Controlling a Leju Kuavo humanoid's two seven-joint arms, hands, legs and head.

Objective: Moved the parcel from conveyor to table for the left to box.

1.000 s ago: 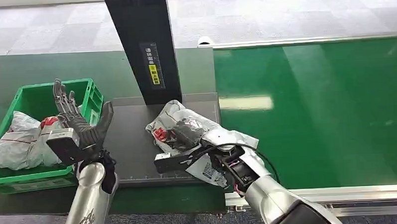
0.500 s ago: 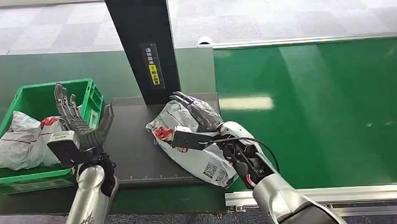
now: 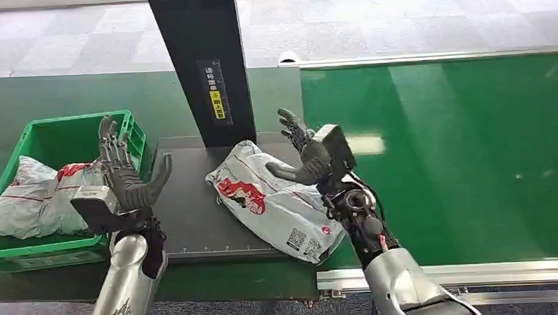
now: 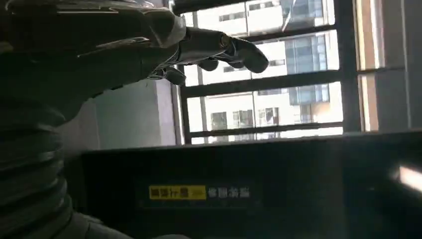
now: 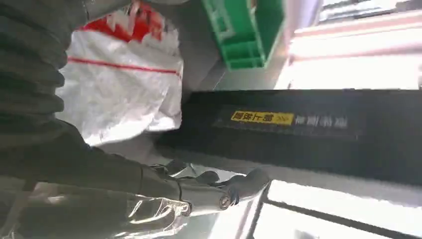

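Note:
The parcel (image 3: 274,203), a white plastic bag with red print and a barcode label, lies on the dark table plate (image 3: 187,203), its right end reaching over the conveyor's edge. My right hand (image 3: 305,153) is raised above the parcel's far end, fingers spread, holding nothing. My left hand (image 3: 126,178) stands upright and open over the plate's left side, beside the green box (image 3: 132,141). The parcel (image 5: 124,84) also appears in the right wrist view, next to the box (image 5: 244,30). My left hand (image 4: 199,47) is empty in its wrist view.
The green box holds other white bags (image 3: 32,197). A black upright post (image 3: 203,62) with a yellow label stands at the plate's far edge. The green conveyor belt (image 3: 458,158) stretches to the right, with a metal rail (image 3: 476,271) along its near side.
My right hand has lifted up off the parcel, fingers still open. The parcel now lies flat on the plate. My left hand has shifted slightly right.

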